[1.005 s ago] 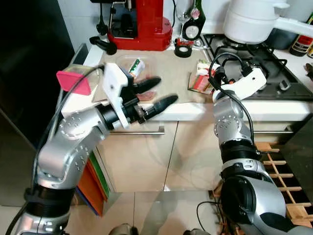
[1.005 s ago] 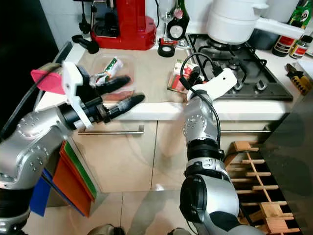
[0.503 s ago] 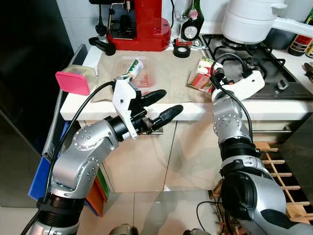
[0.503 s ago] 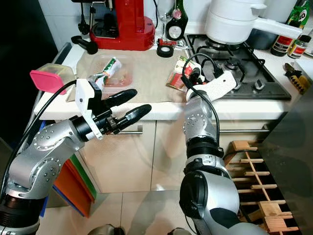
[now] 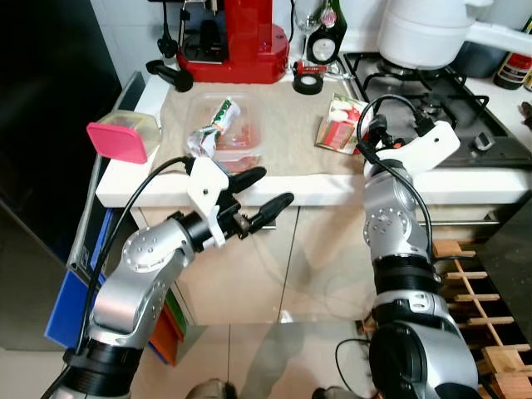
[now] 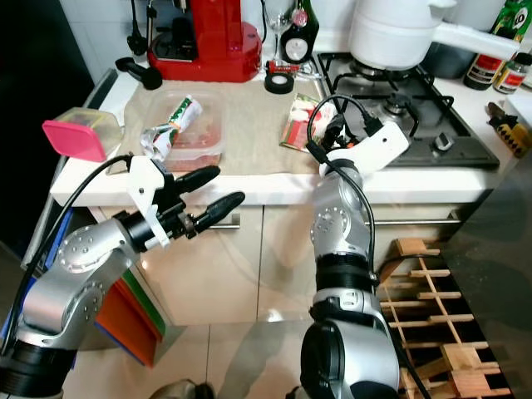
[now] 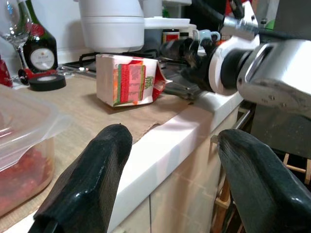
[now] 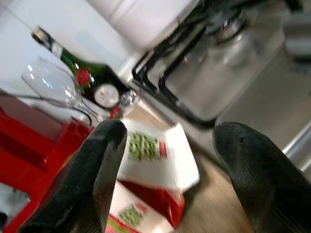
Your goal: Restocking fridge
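Observation:
A clear plastic tub [image 5: 223,129] of red food, with a green and white packet on its lid, sits on the beige mat on the counter. A red and white carton [image 5: 338,133] lies on its side to the right of it, also seen as the carton [image 7: 127,79]. A pink-lidded container [image 5: 125,137] stands at the counter's left end. My left gripper [image 5: 264,189] is open and empty, in front of the counter edge just below the tub. My right gripper [image 8: 170,160] is open near the hob, and the carton [image 8: 155,150] lies just beyond its fingertips.
A red coffee machine [image 5: 237,37], a black tape roll [image 5: 309,83] and a bottle [image 5: 334,33] stand at the back. A white pot [image 5: 428,33] sits on the gas hob [image 5: 465,100]. The dark fridge [image 5: 50,125] is at left and a wooden rack [image 5: 478,291] at lower right.
My left gripper has drawn back from over the tub and sunk to the front of the counter edge, still open. The right arm has hardly moved.

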Robot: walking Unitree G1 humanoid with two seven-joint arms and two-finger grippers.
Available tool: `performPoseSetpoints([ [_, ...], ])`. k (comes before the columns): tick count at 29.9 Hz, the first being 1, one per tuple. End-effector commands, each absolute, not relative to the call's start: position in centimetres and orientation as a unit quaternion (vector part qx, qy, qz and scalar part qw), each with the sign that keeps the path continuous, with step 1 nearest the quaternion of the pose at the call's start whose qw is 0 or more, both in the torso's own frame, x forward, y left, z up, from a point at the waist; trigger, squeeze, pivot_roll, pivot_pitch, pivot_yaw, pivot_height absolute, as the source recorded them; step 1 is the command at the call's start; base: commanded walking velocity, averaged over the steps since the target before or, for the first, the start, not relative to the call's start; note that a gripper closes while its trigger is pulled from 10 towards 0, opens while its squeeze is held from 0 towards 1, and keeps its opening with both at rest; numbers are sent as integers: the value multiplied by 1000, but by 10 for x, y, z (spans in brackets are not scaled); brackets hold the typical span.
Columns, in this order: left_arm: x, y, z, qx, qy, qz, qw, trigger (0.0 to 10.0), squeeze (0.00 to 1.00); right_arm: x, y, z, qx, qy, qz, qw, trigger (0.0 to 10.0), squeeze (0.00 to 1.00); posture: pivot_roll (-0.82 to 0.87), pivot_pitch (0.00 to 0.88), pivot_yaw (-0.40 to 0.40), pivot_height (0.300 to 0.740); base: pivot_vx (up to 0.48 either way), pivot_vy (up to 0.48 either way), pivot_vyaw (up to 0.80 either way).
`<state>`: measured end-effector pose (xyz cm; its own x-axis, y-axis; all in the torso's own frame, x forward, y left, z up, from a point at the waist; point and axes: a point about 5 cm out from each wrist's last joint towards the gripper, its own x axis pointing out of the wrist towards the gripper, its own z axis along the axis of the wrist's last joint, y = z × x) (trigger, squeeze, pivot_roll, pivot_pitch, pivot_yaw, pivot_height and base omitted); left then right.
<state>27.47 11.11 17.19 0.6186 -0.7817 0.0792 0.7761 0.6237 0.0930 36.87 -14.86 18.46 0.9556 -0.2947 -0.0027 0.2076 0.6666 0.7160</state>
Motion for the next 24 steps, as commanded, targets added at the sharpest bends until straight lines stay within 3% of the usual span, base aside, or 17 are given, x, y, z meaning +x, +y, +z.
performPoseSetpoints([
  [1,273,109,173,33,-61,-441,895,10000,0,366,-146,182,401,-50,-140,904,10000,0,41,37,37,740,0,0,0],
  [11,277,106,178,44,-79,-440,893,10000,0,375,-134,173,430,-13,-118,895,10000,0,49,27,40,740,0,0,0],
  [24,280,106,179,42,-89,-431,897,10000,0,394,-125,181,417,-1,-86,905,10000,0,74,15,16,740,0,0,0],
])
